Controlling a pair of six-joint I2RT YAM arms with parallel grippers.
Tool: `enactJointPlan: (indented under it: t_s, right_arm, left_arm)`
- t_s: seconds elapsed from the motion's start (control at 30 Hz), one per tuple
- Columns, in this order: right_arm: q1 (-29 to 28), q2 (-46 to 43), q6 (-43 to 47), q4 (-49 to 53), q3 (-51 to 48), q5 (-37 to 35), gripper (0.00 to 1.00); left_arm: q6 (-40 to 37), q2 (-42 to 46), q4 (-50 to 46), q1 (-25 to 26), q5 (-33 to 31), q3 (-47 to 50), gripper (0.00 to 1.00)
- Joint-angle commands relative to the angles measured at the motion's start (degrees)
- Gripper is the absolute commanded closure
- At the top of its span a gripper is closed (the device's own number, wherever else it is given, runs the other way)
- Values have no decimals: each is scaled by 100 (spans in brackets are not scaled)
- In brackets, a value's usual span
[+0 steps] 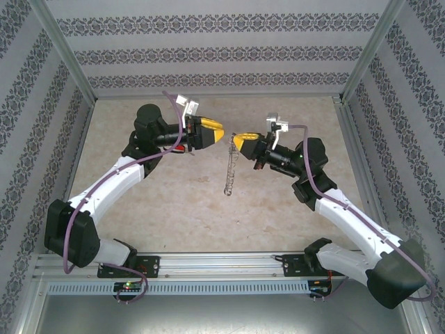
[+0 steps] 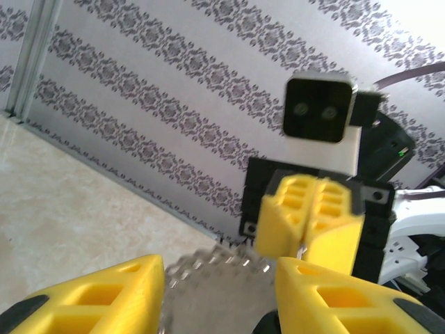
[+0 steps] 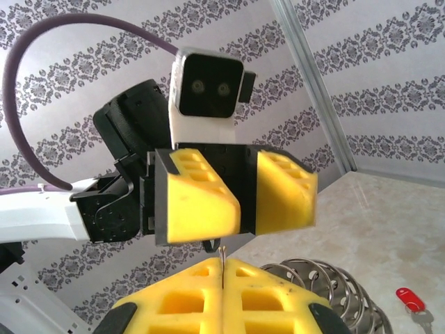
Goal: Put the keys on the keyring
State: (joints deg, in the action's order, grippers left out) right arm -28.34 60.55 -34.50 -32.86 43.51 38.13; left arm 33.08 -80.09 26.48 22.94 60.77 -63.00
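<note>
The keyring [image 1: 229, 170] hangs above the table as a chain of silvery pieces [image 3: 327, 285]. My right gripper [image 1: 238, 142] is shut on it, and its thin wire pokes up from between the closed yellow fingers [image 3: 221, 278]. My left gripper [image 1: 221, 131] faces it tip to tip, its jaws open with nothing gripped [image 3: 247, 195]. In the left wrist view the blurred silvery pieces [image 2: 215, 271] hang between and beyond my left gripper's [image 2: 219, 296] spread fingers, with the right gripper [image 2: 313, 219] just past them. The red-headed key [image 3: 410, 299] lies flat on the table.
Both arms meet high over the middle of the beige table [image 1: 174, 209]. Patterned walls [image 1: 222, 52] close in the back and sides, with metal posts at the corners. An aluminium rail [image 1: 222, 268] runs along the near edge by the arm bases.
</note>
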Motion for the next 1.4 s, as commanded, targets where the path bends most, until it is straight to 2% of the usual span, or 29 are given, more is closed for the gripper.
enactJointPlan:
  t_s: [0.0,0.73,0.97,1.13,1.37]
  right_arm:
    - [-58,61,31,-372,233,-165,100]
    - [-67,110,84,-376,247,-244,100]
    - [-67,94,66,-372,229,-236,100]
    - [-66,95,62,-386,236,-227,100]
    - [-67,106,53,-395,235,-227,100]
  left_arm:
    - [339,65,723,127,104,-29,55]
    - [-311,-19,-178,423,381,-72,58]
    - [-332,-24,-182,458,374,-96,68]
    - [-337,-55,-184,477,398,-125,81]
    - [-365,-68,-194,520,427,-155,91]
